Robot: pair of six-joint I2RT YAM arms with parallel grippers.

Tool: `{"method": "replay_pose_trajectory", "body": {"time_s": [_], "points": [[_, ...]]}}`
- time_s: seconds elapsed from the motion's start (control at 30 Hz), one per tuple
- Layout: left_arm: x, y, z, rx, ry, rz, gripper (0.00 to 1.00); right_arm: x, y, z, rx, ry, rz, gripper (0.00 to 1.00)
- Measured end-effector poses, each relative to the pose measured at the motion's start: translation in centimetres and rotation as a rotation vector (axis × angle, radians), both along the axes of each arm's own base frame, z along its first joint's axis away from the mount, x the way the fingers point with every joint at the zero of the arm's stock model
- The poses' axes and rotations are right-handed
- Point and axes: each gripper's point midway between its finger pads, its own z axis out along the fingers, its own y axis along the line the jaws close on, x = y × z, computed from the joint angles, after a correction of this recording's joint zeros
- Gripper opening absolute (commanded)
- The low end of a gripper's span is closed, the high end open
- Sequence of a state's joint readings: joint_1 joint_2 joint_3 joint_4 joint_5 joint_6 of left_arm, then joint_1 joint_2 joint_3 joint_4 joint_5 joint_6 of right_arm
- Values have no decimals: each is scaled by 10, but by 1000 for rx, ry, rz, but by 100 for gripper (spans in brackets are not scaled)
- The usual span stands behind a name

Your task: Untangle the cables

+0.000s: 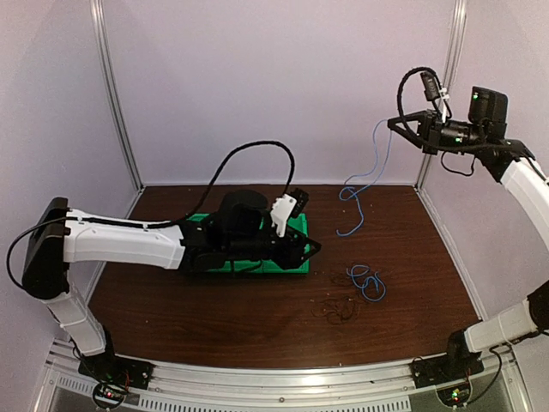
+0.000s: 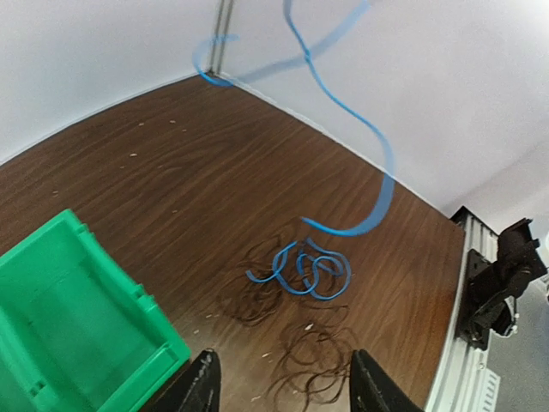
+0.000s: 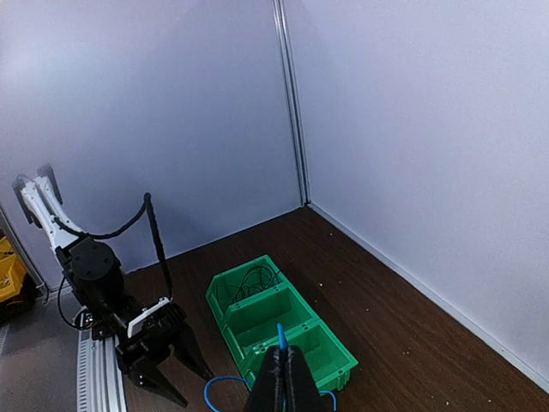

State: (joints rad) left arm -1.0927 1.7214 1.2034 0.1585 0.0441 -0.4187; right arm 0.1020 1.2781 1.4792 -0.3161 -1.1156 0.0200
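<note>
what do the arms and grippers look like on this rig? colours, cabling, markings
Both arms have white link shells and black joints: left arm, right arm. A thick black hose loops over the left wrist; a shorter hose on the right. Left gripper and right gripper have black tapered fingers. No legible markings.

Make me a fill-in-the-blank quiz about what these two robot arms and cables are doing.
The cable pinched in the right hand is ____.
The left hand is ____ and holds nothing.
The black cables lie loose on the ____.
The plastic bin is coloured ____.
Missing: blue; open; table; green.
</note>
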Motion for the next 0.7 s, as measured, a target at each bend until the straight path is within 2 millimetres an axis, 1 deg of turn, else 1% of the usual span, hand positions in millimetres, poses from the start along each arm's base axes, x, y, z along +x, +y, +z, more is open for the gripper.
{"method": "replay_pose_trajectory", "body": {"time_s": [0.07, 0.1, 0.17, 0.27, 0.3, 0.33, 0.4, 0.5, 0.53, 0.57, 0.63, 0.7], "points": [[13, 33, -4, 43, -7, 68, 53, 3, 19, -10, -24, 16, 31, 0], [18, 49, -7, 65, -10, 99, 53, 10, 23, -17, -39, 28, 31, 0], [33, 90, -13, 107, -19, 180, 56, 11, 43, -27, -66, 42, 67, 0], [56, 153, -17, 164, -38, 317, 62, 19, 68, -41, -113, 55, 100, 0], [63, 173, -15, 182, -48, 364, 63, 21, 76, -46, -127, 59, 114, 0], [68, 189, -12, 195, -62, 404, 65, 22, 85, -51, -140, 67, 130, 0], [78, 225, 1, 218, -105, 495, 67, 23, 103, -59, -164, 75, 162, 0], [90, 266, 22, 233, -179, 610, 70, 29, 129, -65, -184, 70, 205, 0], [93, 279, 25, 243, -196, 646, 71, 30, 136, -66, -188, 70, 218, 0], [97, 296, 26, 255, -212, 694, 72, 33, 146, -67, -192, 71, 233, 0], [103, 331, 21, 293, -221, 796, 72, 39, 164, -67, -192, 64, 258, 0], [105, 358, 15, 322, -218, 877, 72, 44, 179, -67, -192, 56, 279, 0]]}}
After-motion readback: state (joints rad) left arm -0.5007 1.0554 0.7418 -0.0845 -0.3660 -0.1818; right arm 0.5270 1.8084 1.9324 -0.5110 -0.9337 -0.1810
